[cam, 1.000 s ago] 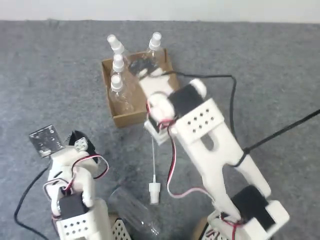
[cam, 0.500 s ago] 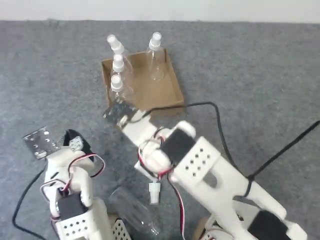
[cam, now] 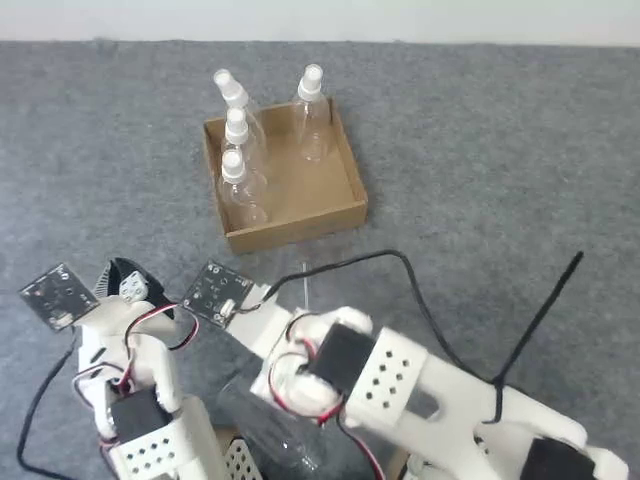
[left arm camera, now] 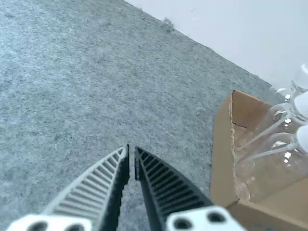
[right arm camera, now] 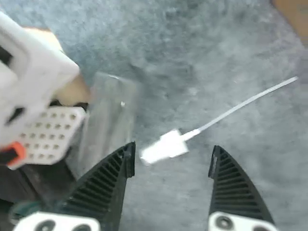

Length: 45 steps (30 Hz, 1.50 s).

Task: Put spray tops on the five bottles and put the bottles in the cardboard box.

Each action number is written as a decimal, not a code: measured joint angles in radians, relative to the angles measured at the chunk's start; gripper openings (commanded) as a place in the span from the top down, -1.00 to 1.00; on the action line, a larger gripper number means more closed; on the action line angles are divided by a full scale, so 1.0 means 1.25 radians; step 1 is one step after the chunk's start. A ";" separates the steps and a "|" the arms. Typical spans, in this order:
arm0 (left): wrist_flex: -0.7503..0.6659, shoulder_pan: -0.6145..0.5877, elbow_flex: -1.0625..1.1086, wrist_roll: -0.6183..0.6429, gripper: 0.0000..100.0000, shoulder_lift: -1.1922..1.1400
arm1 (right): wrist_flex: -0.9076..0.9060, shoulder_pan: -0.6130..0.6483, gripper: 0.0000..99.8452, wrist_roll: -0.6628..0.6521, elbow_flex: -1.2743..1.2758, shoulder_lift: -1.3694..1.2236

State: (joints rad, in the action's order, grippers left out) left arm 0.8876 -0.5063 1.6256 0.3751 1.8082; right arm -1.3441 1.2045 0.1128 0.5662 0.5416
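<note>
1. Cardboard, brown and open-topped: the box (cam: 292, 231) sits on the grey felt table (cam: 520, 150), well beyond the arm bases.
2. Four clear bottles (cam: 237, 185) stand upright in it, each wearing a white spray top. Three line one side wall and one stands at the far opposite corner.
3. A fifth bottle (right arm camera: 108, 125) lies on its side on the felt, close against the arm bases.
4. The loose spray top (right arm camera: 163, 147) lies flat near that bottle, not touching it. Its long axis follows the thin dip tube (right arm camera: 250, 98), with the head toward the arm bases and the tube tip toward the box.
5. The right gripper (right arm camera: 172, 147) hangs over the spray top with jaws spread wide, one either side, gripping nothing.
6. The left gripper (left arm camera: 132, 148) is over bare felt near the box's corner, its jaws drawn to a thin slit with nothing between them.
</note>
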 measured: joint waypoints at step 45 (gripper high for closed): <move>-0.028 -0.077 0.000 0.004 0.97 0.000 | 0.408 0.036 0.98 0.087 0.257 -0.141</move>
State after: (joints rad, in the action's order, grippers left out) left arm 0.8523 -0.6030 1.6256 0.3798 1.8082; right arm -0.8347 1.2490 0.2217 0.8869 0.3652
